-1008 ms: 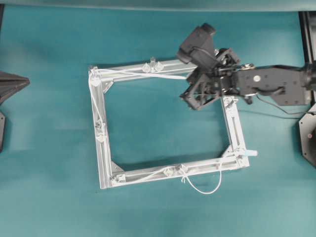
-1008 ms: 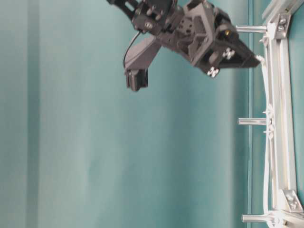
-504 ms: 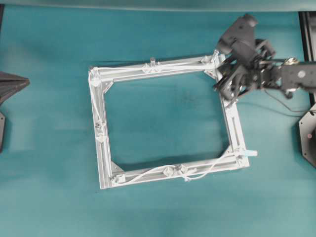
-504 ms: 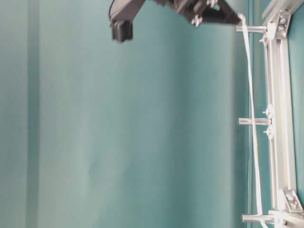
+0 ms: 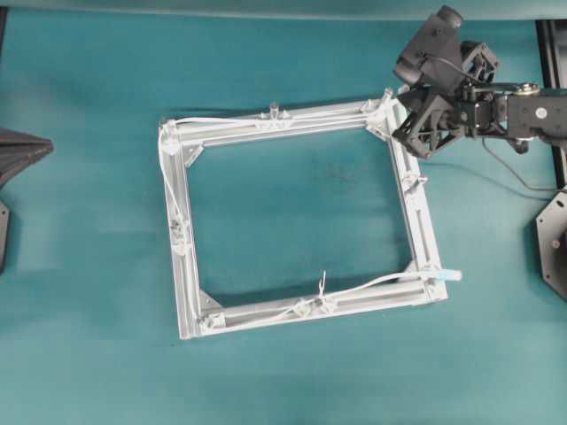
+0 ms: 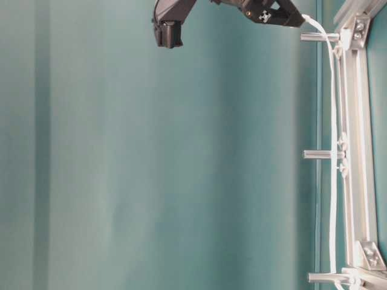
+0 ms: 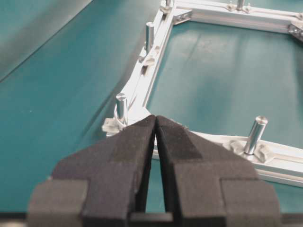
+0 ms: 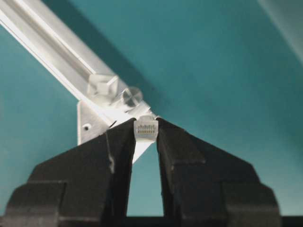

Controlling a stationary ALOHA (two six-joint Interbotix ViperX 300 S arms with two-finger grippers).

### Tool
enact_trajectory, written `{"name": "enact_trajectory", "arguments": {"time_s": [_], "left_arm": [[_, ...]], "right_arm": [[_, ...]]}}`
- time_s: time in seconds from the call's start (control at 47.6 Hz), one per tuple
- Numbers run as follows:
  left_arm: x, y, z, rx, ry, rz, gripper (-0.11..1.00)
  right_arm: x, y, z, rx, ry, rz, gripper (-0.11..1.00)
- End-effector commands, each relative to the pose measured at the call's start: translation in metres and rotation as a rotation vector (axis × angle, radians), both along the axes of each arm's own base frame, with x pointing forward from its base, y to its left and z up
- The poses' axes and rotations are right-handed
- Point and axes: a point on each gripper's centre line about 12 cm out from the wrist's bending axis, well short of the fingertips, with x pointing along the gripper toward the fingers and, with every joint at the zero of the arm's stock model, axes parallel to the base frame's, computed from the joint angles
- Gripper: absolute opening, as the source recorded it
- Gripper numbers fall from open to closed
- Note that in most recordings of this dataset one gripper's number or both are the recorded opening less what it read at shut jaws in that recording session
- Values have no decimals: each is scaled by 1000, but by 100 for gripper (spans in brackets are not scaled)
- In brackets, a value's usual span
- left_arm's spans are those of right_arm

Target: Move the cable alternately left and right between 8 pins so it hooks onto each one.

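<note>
thin white cable (image 5: 266, 121) | plug end pinched in right gripper (image 8: 146, 135) at frame's top-right corner, beside upright silvery pin (image 6: 319, 37) | run trails leftward along top rail | left gripper (image 7: 155, 124) pressed together, well apart

Right gripper (image 8: 146, 137) fingers pinch a plug; left gripper (image 7: 155, 124) closed (parked).

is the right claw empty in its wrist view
No, the right claw pinches the cable by its small plug end between its fingertips.
</note>
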Motion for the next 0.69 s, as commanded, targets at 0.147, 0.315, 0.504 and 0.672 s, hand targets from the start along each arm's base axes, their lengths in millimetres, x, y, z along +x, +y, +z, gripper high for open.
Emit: {"name": "enact_trajectory", "arguments": {"time_s": [0.147, 0.315, 0.504, 0.672], "left_arm": [[1, 1, 4, 2, -4, 6, 8], [1, 1, 4, 2, -6, 6, 8], [1, 1, 4, 2, -6, 6, 8], [1, 1, 4, 2, -6, 6, 8]], "right_arm": [[2, -5, 44, -87, -112, 17, 15], [10, -7, 66, -117, -177, 31, 15], [7, -20, 48, -101, -136, 6, 15], [-3, -34, 36, -85, -113, -38, 15]]}}
